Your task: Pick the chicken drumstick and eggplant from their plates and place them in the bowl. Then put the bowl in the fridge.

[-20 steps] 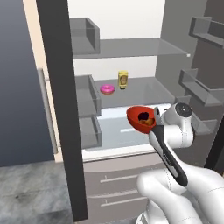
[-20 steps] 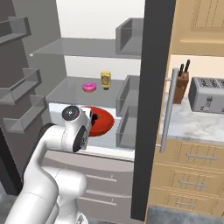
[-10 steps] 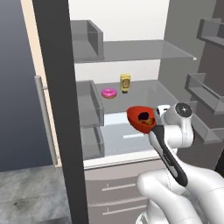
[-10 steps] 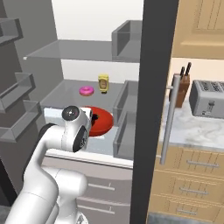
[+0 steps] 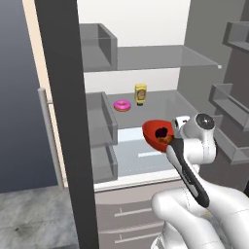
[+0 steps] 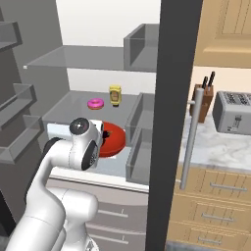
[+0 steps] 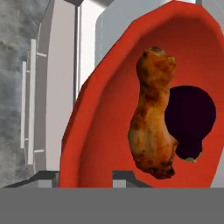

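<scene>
Red bowl (image 5: 156, 134) with drumstick (image 7: 153, 129) and eggplant (image 7: 190, 120) inside, over the fridge shelf (image 6: 73, 105). Jaws at its rim, holding it. Could tip and spill if let go tilted.

No readable text (bottle label blurred)

My arm (image 5: 194, 165) is glossy white, built of thick rounded segments that swell into a bulky shoulder low down. A dark grey band runs lengthwise along my forearm. A round grey cap with a small pale centre closes my wrist joint (image 6: 79, 127). My finger tips (image 7: 127, 177) are small grey blocks.
</scene>
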Available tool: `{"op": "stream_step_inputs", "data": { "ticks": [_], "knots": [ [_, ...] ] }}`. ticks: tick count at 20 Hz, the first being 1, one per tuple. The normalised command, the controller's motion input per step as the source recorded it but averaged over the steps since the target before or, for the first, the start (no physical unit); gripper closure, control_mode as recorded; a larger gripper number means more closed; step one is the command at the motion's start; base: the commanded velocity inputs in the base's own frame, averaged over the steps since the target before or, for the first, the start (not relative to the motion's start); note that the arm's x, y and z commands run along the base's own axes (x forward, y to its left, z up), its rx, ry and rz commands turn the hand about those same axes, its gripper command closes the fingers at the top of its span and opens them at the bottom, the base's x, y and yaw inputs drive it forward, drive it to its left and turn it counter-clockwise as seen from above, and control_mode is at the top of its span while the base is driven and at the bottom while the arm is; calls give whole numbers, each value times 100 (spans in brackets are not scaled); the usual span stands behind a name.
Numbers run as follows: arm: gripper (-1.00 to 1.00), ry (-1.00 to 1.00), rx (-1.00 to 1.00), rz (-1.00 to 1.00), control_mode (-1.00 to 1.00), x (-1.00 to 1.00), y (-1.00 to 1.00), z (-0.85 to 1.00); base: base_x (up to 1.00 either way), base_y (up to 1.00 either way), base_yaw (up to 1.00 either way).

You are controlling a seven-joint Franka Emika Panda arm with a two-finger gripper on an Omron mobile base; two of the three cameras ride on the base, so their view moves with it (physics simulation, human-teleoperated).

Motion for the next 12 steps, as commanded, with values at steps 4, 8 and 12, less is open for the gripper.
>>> {"op": "stream_step_inputs", "data": {
  "ticks": [4, 8, 12],
  "knots": [
    [100, 0, 0, 0, 100, 0, 0, 0, 15, 13, 0],
    [100, 0, 0, 0, 100, 0, 0, 0, 0, 1, 0],
    [100, 0, 0, 0, 100, 0, 0, 0, 0, 0, 0]
  ]
}}
